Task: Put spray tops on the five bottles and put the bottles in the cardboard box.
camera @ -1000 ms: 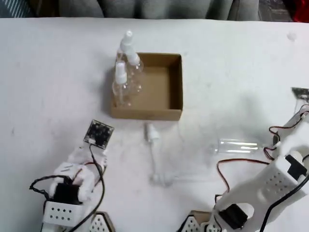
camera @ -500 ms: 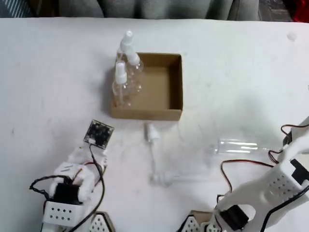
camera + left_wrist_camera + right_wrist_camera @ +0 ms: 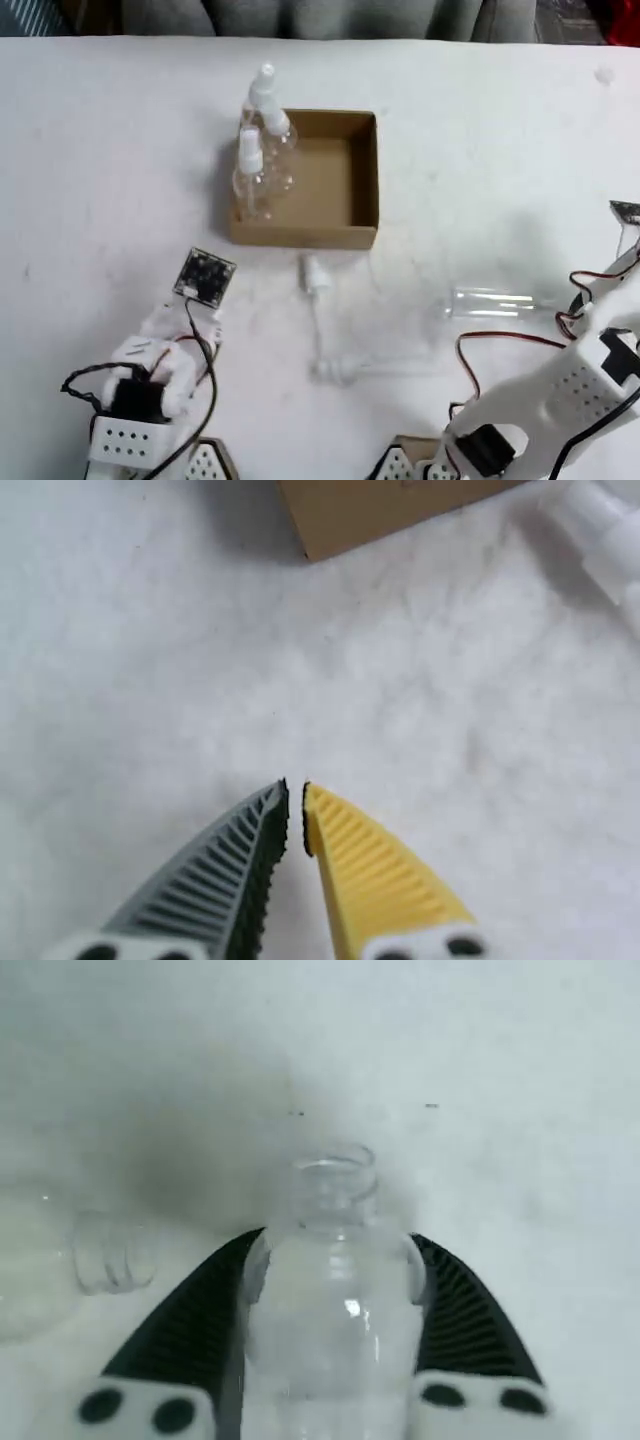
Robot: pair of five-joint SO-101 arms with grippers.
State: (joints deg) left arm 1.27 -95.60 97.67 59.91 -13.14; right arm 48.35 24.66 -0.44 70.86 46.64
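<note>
An open cardboard box sits mid-table. Capped clear bottles with white spray tops stand at its left wall. In front of the box lies a loose spray top, its tube trailing toward me. To its right, a clear uncapped bottle lies on its side. My right gripper is shut on another uncapped bottle, neck pointing away, with the lying bottle beside it. My left gripper is shut on nothing over bare table, near the box corner and the spray top.
The left arm rests at the table's near left and the right arm at the near right edge. Dark chairs stand behind the table's far edge. White tabletop lies open to the left of the box and beyond it.
The right arm has swung out toward the table's right edge and partly back. The left arm, box, bottles and loose spray top have not moved.
</note>
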